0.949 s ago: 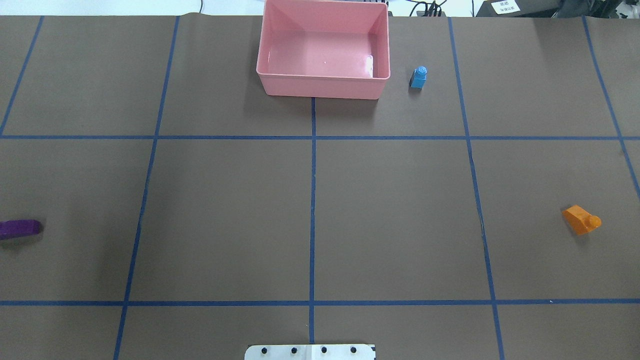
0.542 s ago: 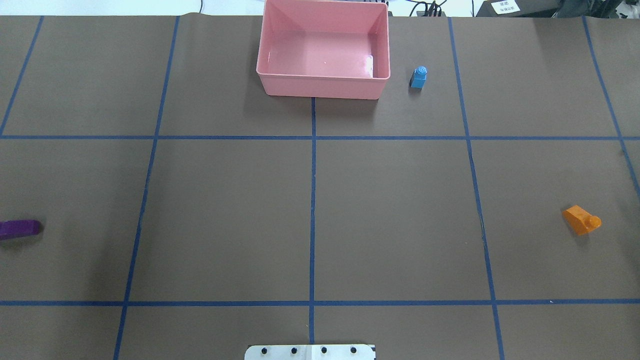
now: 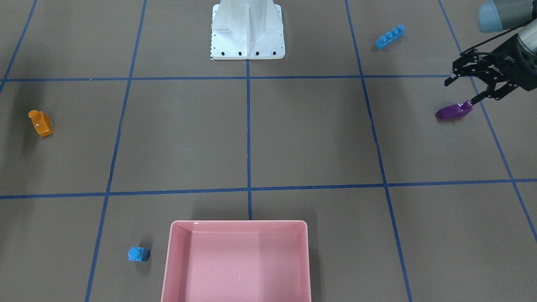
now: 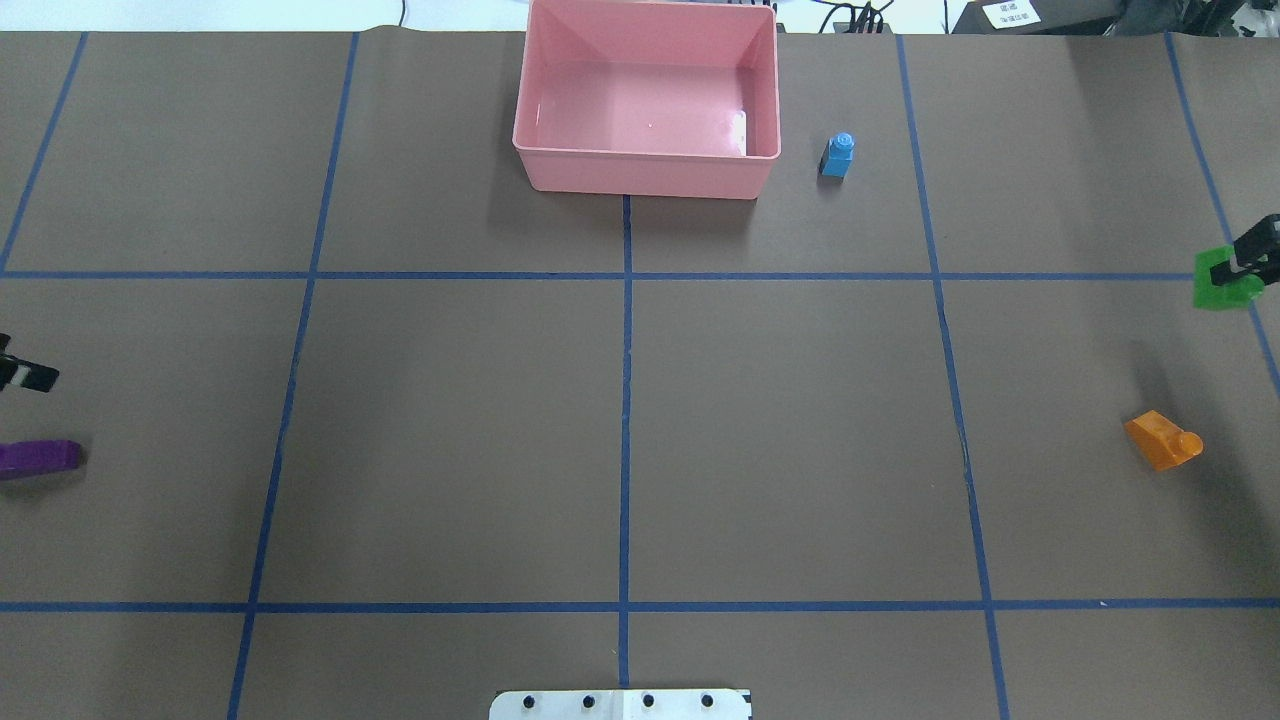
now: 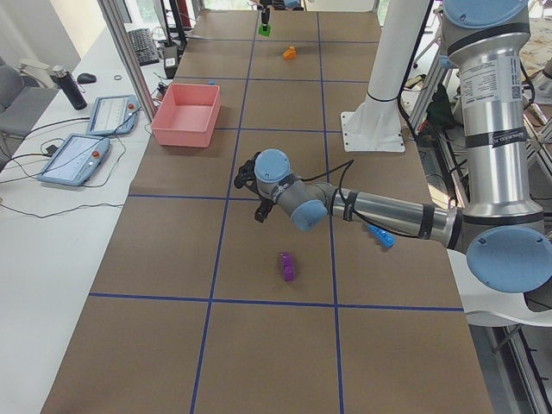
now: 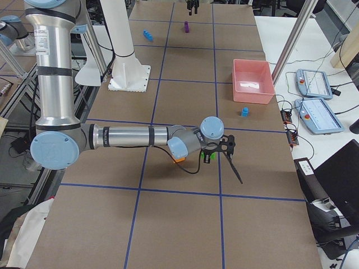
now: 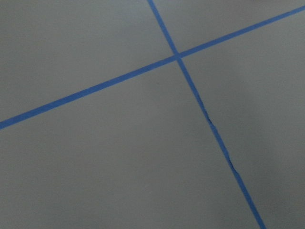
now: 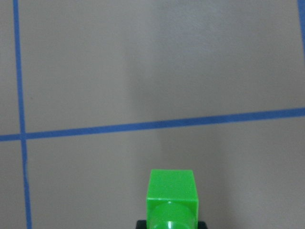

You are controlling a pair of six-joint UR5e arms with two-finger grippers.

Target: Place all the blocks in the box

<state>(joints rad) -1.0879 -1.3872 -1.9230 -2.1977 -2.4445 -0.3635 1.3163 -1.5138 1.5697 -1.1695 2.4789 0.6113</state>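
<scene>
Closest to the robot's white base, on its left side, the long blue block lies flat on the counter with nothing near it. A little further out on that side the purple block also lies on the counter. The left claw hangs near it with its fingers spread and holding nothing. It is raised and passing the block, probably on its way to pick the long blue one. Across on the right side the orange block lies tipped over on the counter. Beyond it the right claw is clenched on the green block, which sits just in front of the wrist camera, stud toward the lens, and seems to be off the counter, probably so it can travel to the box. Further still, the small light-blue block stands stud up just beside the box, not touching it. The pink box sits at the far edge in the middle, within reach of both arms, with no blocks inside, so all five blocks remain to be put in.
</scene>
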